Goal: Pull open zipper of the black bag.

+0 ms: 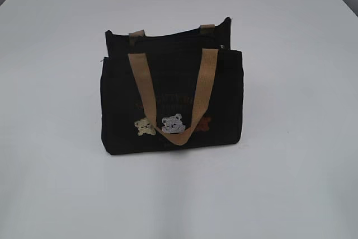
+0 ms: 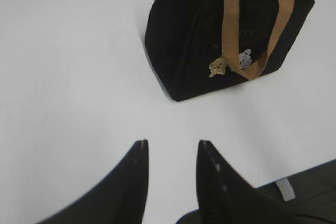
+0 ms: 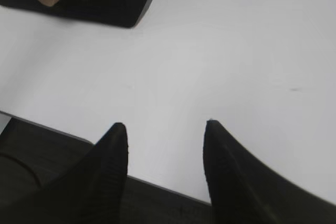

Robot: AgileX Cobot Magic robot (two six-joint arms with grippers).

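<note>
**Both pincers released, bag untouched**

Nearest the lens in each wrist view are dark fingertips, parted over bare white tabletop (image 1: pixel 56 183): the left pincer (image 2: pixel 172 148) with a narrow gap, the right pincer (image 3: pixel 165 129) wider, neither grasping anything. Upper right of the left wrist frame stands the black bag (image 2: pixel 184 40), cut off at the top; the right wrist view catches only its corner, upper left. Centred in the exterior view, its zipper cannot be made out along the dark top edge

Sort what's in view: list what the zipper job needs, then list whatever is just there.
For the job:
black bag
zip line along its top edge; pull tab not made out
left gripper, open, short of the bag
right gripper, open, short of the bag

Just there:
tan handles
bear patches
white table
</note>
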